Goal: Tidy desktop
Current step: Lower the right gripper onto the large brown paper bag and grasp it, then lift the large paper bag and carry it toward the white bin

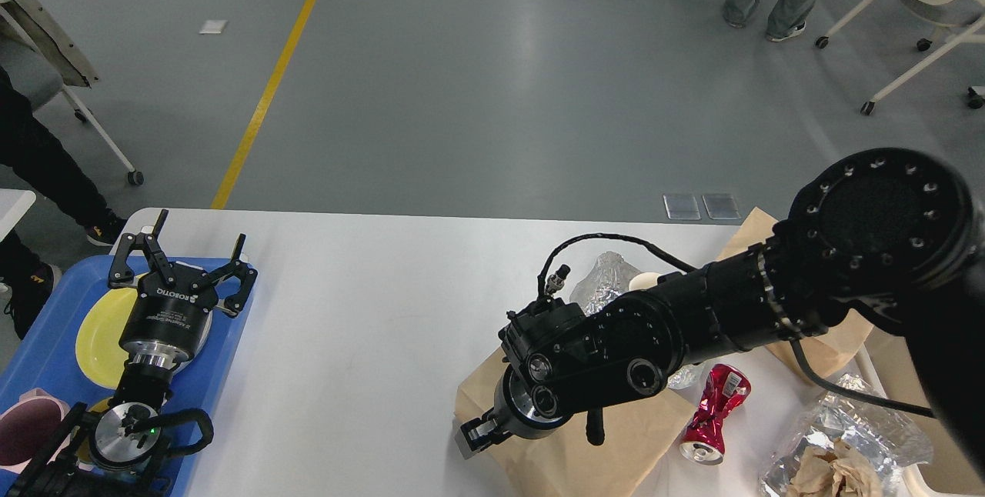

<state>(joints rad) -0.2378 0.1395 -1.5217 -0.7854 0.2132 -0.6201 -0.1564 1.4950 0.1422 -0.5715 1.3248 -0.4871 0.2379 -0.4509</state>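
A: How far along is the tidying?

B: Partly done, I'd judge. The desktop [369, 312] fills the middle, its right end littered: brown bag [616, 458], crushed red can [712, 416], foil [608, 281].

A: And the grippers?

B: The left gripper [181, 262] hangs spread and empty above the blue tray [38, 358]. The right gripper [475, 435] sits at the bag's near-left corner; I cannot tell its grip.
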